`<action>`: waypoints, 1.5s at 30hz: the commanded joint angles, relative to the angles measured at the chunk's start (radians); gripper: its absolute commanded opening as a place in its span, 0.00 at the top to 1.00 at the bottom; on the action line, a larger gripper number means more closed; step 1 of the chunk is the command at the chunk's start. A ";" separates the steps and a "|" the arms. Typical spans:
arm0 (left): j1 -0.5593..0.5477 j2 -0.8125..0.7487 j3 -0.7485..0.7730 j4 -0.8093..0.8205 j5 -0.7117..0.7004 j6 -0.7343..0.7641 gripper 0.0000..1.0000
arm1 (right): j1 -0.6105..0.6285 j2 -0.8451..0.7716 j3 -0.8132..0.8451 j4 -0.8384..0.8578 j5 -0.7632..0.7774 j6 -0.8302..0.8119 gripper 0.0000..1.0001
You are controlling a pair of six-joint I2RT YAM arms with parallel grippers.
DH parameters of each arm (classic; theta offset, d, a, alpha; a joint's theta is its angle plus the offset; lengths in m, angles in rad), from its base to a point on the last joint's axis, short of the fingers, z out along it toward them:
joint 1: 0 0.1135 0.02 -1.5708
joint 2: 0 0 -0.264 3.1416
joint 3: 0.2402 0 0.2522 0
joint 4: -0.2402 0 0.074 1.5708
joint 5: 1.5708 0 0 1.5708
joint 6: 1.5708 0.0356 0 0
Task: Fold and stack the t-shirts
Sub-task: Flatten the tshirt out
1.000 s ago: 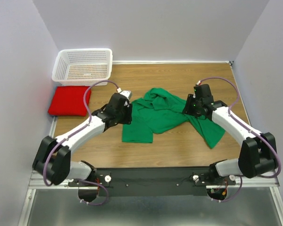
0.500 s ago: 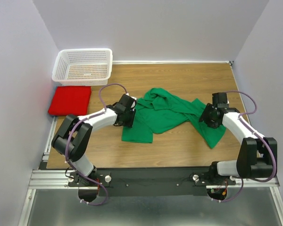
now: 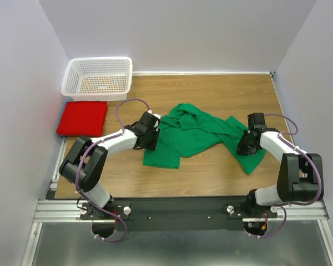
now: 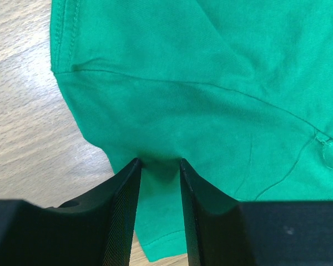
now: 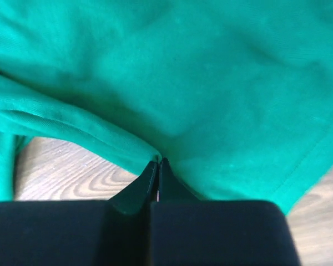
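Top view. Bare table (image 3: 211,88) lies open across the upper centre and upper right of the frame, and in a strip along the bottom edge of the wood. The crumpled green t-shirt (image 3: 188,136) fills the middle. The left arm (image 3: 114,143) and right arm (image 3: 275,143) lie low at its two ends, barring sideways passage. The white basket (image 3: 100,60) and, just below it, the folded red t-shirt (image 3: 82,118) occupy the upper left.
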 commanded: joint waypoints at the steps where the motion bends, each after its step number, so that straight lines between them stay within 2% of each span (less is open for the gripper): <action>1: 0.001 -0.014 -0.029 -0.026 -0.040 0.014 0.58 | -0.006 0.016 0.124 -0.081 0.100 -0.023 0.99; 4: 0.005 -0.012 -0.026 -0.029 -0.036 0.020 0.57 | -0.006 0.079 0.337 -0.139 0.173 -0.084 0.99; 5: 0.006 -0.017 -0.026 -0.027 -0.037 0.024 0.57 | -0.006 0.105 0.473 -0.164 0.212 -0.106 0.99; 6: 0.008 -0.018 -0.026 -0.026 -0.036 0.022 0.58 | -0.006 0.134 0.541 -0.173 0.233 -0.128 0.99; 11: 0.012 -0.018 -0.029 -0.024 -0.039 0.024 0.58 | -0.017 0.437 0.992 -0.198 0.425 -0.229 0.96; 13: 0.011 -0.015 -0.029 -0.024 -0.037 0.025 0.58 | -0.025 0.514 1.189 -0.195 0.462 -0.232 0.85; 16: 0.012 -0.006 -0.029 -0.023 -0.036 0.028 0.57 | -0.026 0.605 1.330 -0.195 0.396 -0.224 0.48; 19: 0.012 -0.005 -0.029 -0.023 -0.036 0.028 0.57 | -0.026 0.578 1.289 -0.193 0.344 -0.191 0.41; 22: 0.012 -0.003 -0.026 -0.024 -0.033 0.028 0.58 | -0.031 0.493 1.118 -0.176 0.335 -0.180 0.41; 24: 0.011 -0.002 -0.026 -0.023 -0.031 0.028 0.57 | -0.045 0.402 0.940 -0.138 0.306 -0.168 0.42; 26: 0.012 -0.005 -0.026 -0.023 -0.028 0.028 0.58 | -0.088 0.334 0.818 -0.077 0.263 -0.125 0.44; 27: 0.012 -0.008 -0.027 -0.023 -0.027 0.030 0.58 | -0.110 0.276 0.686 -0.049 0.176 -0.103 0.45; 29: 0.011 -0.009 -0.027 -0.023 -0.028 0.030 0.57 | -0.187 0.227 0.550 0.047 0.073 -0.032 0.48; 30: 0.012 -0.012 -0.027 -0.023 -0.030 0.030 0.58 | -0.212 0.202 0.490 0.084 -0.039 -0.004 0.49; 32: 0.011 -0.015 -0.029 -0.021 -0.034 0.028 0.57 | -0.275 0.156 0.291 0.178 -0.124 0.064 0.51; 38: 0.012 -0.018 -0.029 -0.023 -0.039 0.028 0.57 | -0.381 0.119 0.100 0.374 -0.224 0.217 0.55; 45: 0.012 -0.023 -0.029 -0.021 -0.051 0.028 0.57 | -0.401 0.186 0.033 0.474 -0.250 0.279 0.62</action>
